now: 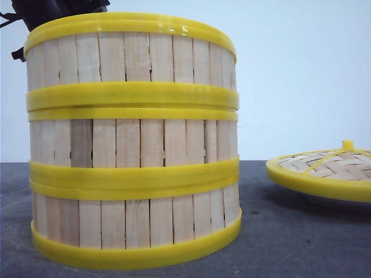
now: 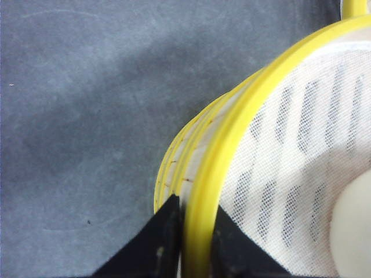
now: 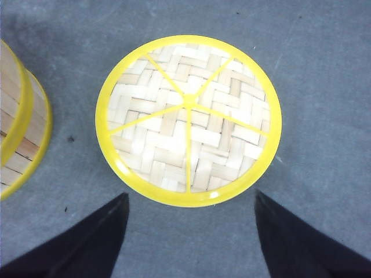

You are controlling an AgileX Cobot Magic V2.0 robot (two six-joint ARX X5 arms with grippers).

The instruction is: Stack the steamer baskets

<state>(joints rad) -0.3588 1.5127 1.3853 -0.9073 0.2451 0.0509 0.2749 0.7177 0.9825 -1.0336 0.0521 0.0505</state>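
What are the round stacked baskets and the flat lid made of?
The steamer baskets look like pale, unpolished wood: upright slats with grain and small gaps, held by smooth, shiny yellow rims, probably plastic. The lid seems to be woven bamboo strips in a zigzag pattern, with the same glossy yellow rim and spokes.

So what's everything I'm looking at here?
steamer baskets: three, pale wooden slats with yellow rims, stacked in one tower on the left.
lid: one, woven bamboo with yellow rim and spokes, lying to the right of the tower.
cloth liner: one, white mesh, inside the top basket.
table: one, dark grey.
left pincer: black, closed on the top basket's rim.
right pincer: black, open, hovering over the lid.
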